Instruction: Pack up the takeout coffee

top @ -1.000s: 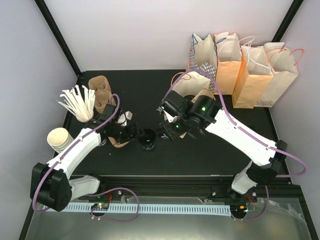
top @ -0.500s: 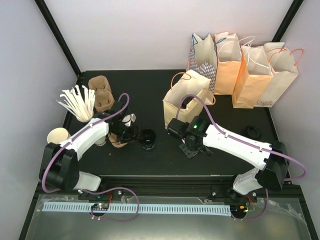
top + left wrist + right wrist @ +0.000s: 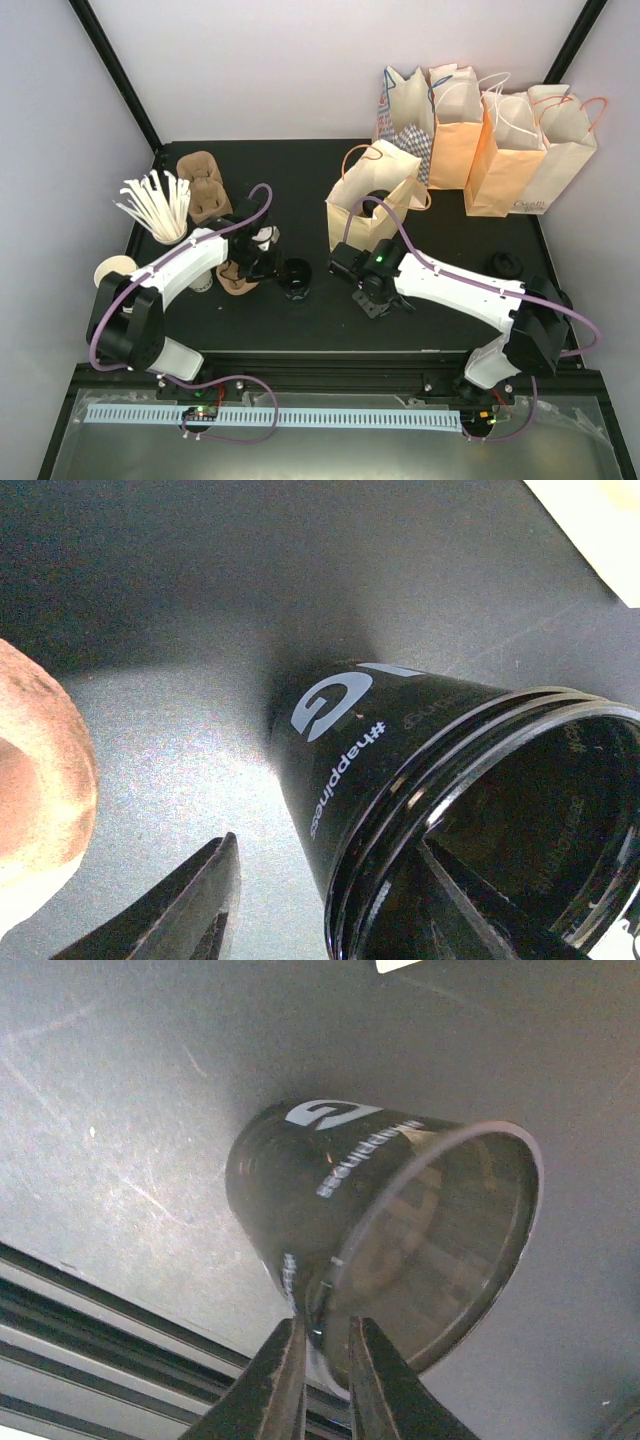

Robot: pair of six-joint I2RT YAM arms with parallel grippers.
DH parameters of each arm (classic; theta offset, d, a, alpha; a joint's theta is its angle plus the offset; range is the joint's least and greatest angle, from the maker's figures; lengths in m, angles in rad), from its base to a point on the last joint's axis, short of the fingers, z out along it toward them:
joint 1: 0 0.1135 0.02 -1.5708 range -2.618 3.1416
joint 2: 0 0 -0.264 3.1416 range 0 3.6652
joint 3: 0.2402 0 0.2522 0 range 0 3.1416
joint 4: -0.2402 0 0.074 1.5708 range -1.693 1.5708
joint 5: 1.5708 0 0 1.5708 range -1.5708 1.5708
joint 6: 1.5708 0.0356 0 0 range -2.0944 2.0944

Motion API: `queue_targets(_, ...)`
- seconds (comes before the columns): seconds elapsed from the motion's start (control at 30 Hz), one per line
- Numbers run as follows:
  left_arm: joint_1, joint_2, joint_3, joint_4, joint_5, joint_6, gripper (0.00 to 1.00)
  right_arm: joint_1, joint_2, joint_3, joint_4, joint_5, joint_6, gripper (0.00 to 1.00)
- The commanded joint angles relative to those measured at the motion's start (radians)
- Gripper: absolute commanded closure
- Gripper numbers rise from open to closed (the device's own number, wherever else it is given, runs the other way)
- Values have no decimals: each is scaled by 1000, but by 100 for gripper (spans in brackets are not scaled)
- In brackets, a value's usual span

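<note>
Nothing looked packed yet; left pincer (image 3: 258,262) stood spread beside black cup (image 3: 295,278), right pincer (image 3: 322,1345) stood slightly open at rim of second black cup (image 3: 350,1210).

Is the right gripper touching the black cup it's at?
Touching. The right wrist view shows the rim of the black cup between the nearly closed fingers of the right gripper.

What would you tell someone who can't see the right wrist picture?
A black cup with pale lettering has its rim between the right gripper's two fingers. Behind it lies the scratched dark table.
</note>
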Motion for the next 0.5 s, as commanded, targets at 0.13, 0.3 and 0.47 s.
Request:
queue_targets(0.13, -21, 19, 39, -16, -29, 1, 54, 7, -25, 13, 47, -9, -32, 62)
queue_targets(0.3, -23, 27, 39, -10, -31, 0, 63, 7, -56, 41, 54, -40, -50, 62)
queue_targets(0.47, -24, 44, 54, -13, -32, 1, 79, 8, -114, 44, 125, -140, -58, 59)
